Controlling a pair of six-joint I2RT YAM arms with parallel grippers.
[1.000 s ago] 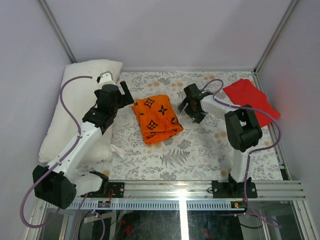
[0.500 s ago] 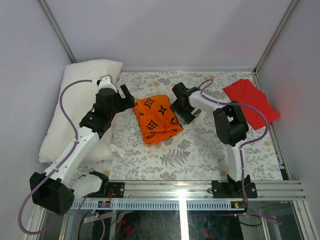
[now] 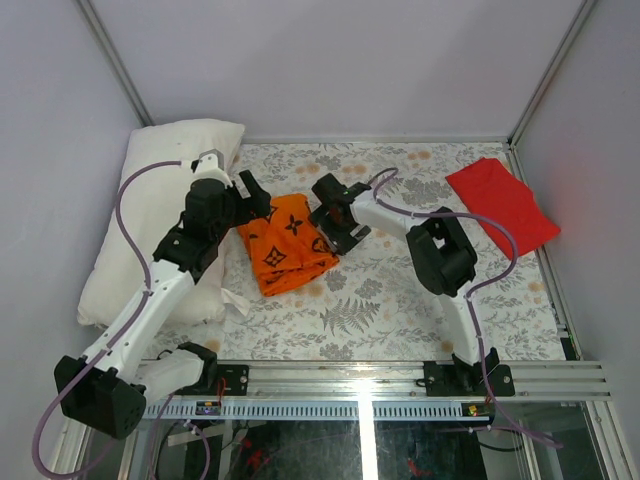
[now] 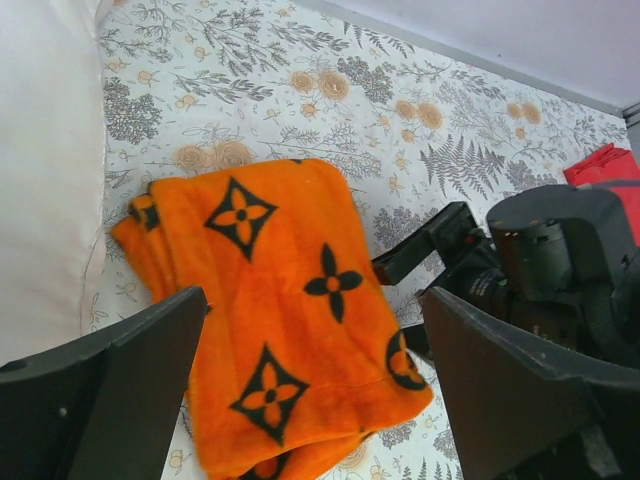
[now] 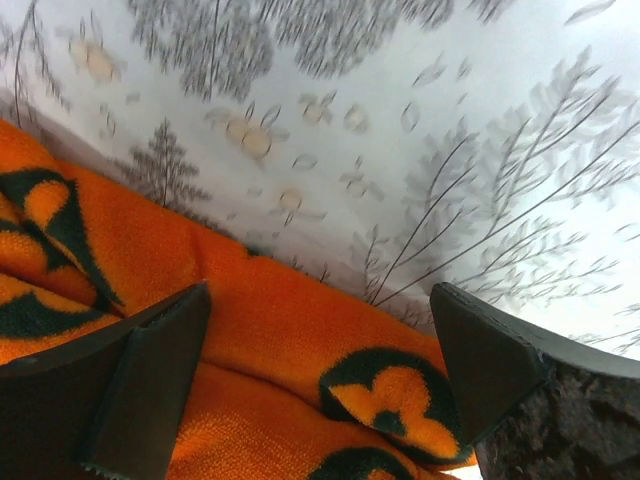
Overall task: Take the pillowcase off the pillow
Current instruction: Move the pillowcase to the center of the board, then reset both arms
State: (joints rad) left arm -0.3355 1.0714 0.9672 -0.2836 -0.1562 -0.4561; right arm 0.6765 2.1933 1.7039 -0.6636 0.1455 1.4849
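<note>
Left gripper (image 4: 312, 295): fingers spread wide, nothing clamped, poised above pillowcase (image 4: 280, 320), which lies folded just below and ahead of it. Pillow (image 4: 40, 170) bare, beside gripper's left finger. Right gripper (image 5: 320, 290): fingers apart, low at pillowcase's opposite edge, orange fabric below the gap. Contact possibly made; view too blurred. Floral table covering (image 5: 420, 130) beyond.

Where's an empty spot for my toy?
Bare: the strip of table cover between the pillowcase and the near edge, and the near-right corner, this side of the red cloth. Crowded: around the pillowcase, hemmed by left gripper, right gripper and pillow.
</note>
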